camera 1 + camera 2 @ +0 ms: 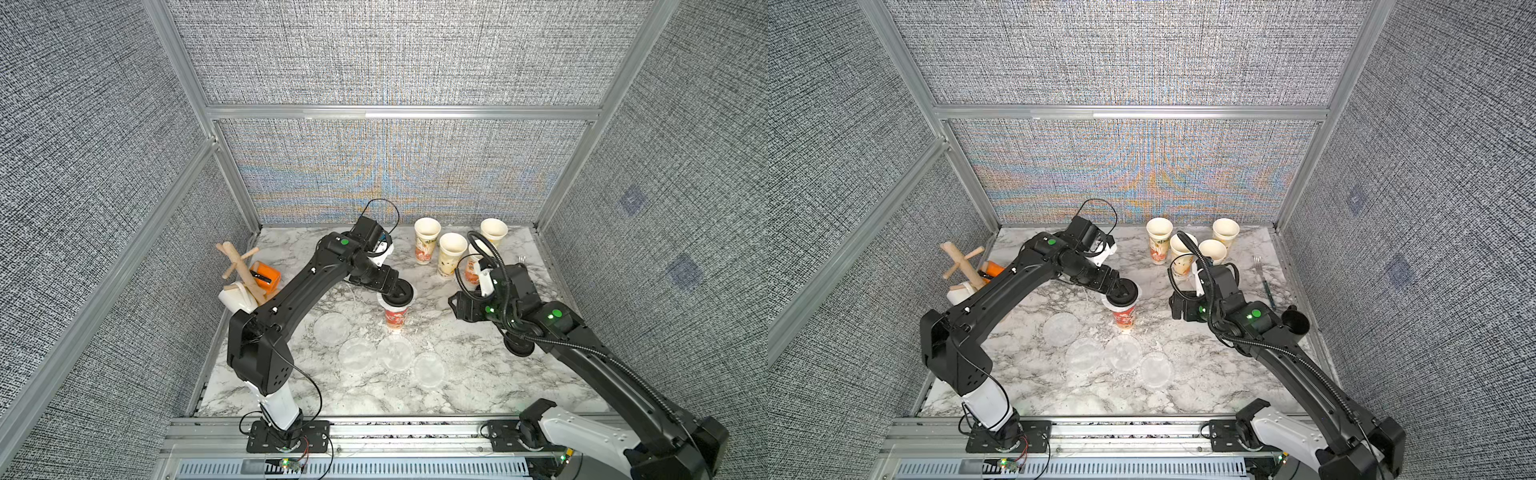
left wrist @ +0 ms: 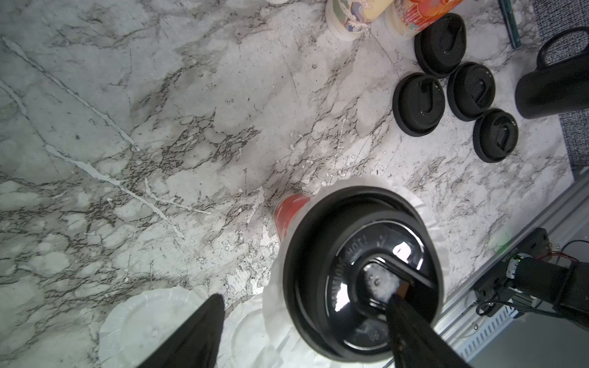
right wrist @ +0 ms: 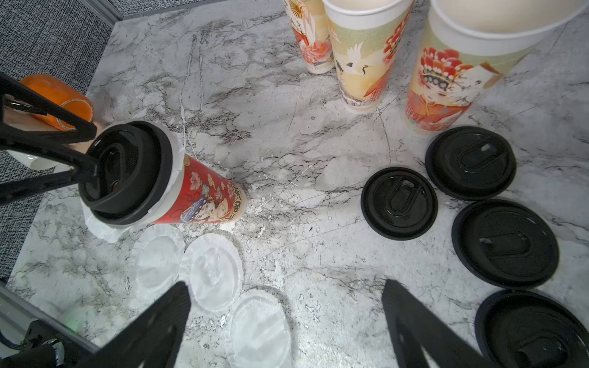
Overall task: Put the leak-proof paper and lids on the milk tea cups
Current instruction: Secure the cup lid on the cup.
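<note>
A red milk tea cup (image 1: 395, 318) (image 3: 207, 197) stands mid-table with a black lid (image 2: 360, 270) on top. The frilled edge of a leak-proof paper (image 2: 427, 210) sticks out under that lid. My left gripper (image 2: 306, 298) is open. One of its fingertips (image 2: 398, 302) rests on the lid's centre, and the other hangs beside the cup. Several more paper discs (image 1: 356, 353) (image 3: 212, 272) lie flat in front of the cup. Several uncovered cups (image 1: 427, 240) (image 1: 1225, 233) stand at the back right. My right gripper (image 3: 286, 286) hovers open and empty over bare table near the discs.
Several loose black lids (image 3: 398, 202) lie right of centre, under the right arm. A black mug (image 1: 1295, 322) and a fork (image 1: 1264, 282) sit near the right edge. At the left stand a wooden mug tree (image 1: 243, 266), a white mug (image 1: 237, 297) and an orange mug (image 1: 266, 274).
</note>
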Action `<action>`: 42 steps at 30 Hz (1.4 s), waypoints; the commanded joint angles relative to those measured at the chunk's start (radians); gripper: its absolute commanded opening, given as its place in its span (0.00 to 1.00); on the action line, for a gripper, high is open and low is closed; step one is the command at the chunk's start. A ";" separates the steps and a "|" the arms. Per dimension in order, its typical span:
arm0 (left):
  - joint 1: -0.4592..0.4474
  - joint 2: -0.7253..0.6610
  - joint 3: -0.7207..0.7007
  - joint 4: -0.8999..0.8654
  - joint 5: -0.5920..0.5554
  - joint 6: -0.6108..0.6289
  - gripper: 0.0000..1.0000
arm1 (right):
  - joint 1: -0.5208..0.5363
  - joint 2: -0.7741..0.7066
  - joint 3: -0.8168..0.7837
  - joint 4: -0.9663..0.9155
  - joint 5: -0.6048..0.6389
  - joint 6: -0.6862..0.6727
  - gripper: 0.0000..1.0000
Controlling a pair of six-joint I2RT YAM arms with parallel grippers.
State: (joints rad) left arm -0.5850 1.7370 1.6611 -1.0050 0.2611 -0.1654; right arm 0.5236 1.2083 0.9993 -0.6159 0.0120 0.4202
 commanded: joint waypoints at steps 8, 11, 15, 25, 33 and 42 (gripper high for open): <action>0.001 0.011 -0.043 -0.024 -0.019 0.021 0.80 | 0.000 0.018 0.006 0.025 -0.021 -0.007 0.96; 0.000 -0.005 -0.058 -0.021 -0.026 0.018 0.80 | 0.000 0.023 0.009 0.025 -0.020 -0.009 0.96; 0.000 -0.008 -0.057 -0.030 -0.025 0.020 0.80 | 0.000 0.031 0.015 0.027 -0.024 -0.012 0.96; 0.001 -0.005 -0.104 -0.013 -0.025 0.011 0.79 | 0.020 0.108 0.050 0.083 -0.046 -0.006 0.92; 0.001 -0.025 -0.158 -0.004 -0.041 0.004 0.79 | 0.097 0.321 0.185 0.153 -0.063 0.013 0.73; 0.001 -0.030 -0.173 -0.010 -0.057 0.010 0.79 | 0.128 0.432 0.232 0.191 -0.080 0.038 0.57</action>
State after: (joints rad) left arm -0.5846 1.6928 1.5063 -0.8604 0.3088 -0.1844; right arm 0.6445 1.6234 1.2221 -0.4675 -0.0570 0.4427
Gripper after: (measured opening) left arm 0.793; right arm 0.579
